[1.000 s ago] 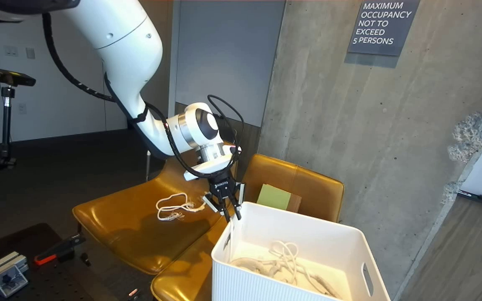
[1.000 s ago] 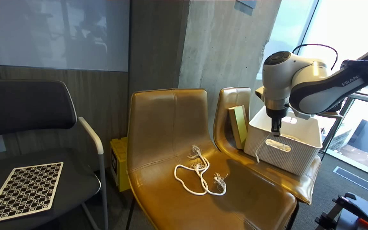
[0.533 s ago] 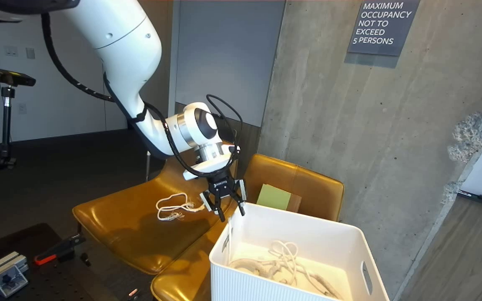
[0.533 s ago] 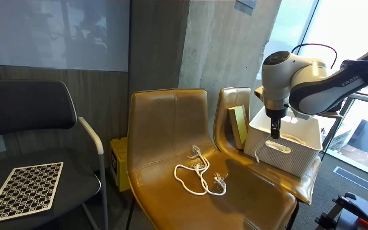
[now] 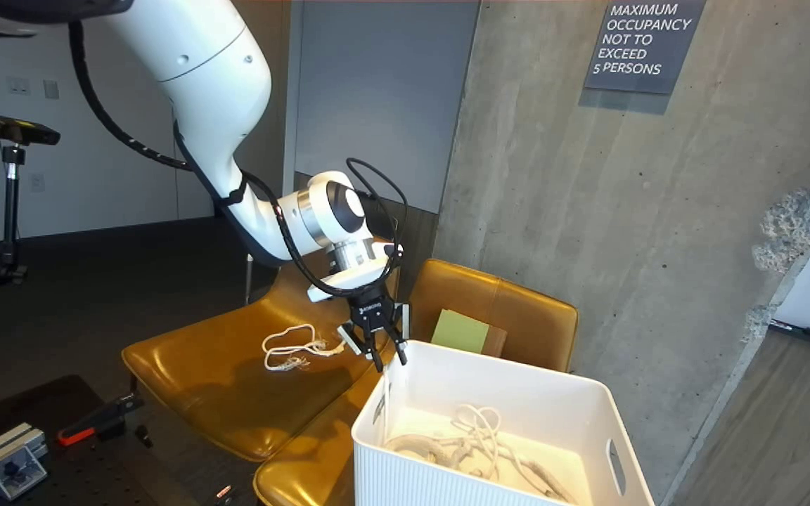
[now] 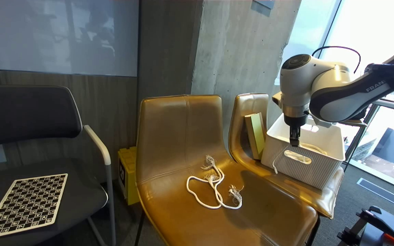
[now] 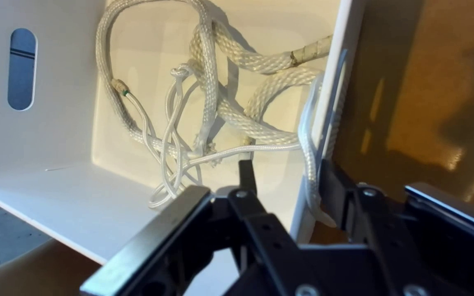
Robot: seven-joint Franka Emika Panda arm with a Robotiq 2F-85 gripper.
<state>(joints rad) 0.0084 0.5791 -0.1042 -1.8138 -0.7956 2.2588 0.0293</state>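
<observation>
On the chair seat (image 6: 329,196), by its front edge, a white box (image 6: 306,172) holds tangled ropes (image 7: 257,129); a cord (image 7: 310,168) crosses the rim between the parted fingers (image 7: 247,176) of the pincer (image 5: 391,363).

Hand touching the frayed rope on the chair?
Apart: an exterior view shows the hand at the white bin, with brown seat between bin and frayed rope.

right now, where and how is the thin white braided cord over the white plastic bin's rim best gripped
Probably from above, gripping the stretch where the thin white braided cord crosses the rim of the white plastic bin: there it lies raised above the thick cream braided rope. The open gripper seems to straddle the rim; closing along the wall, not across, may avoid clamping plastic.
</observation>
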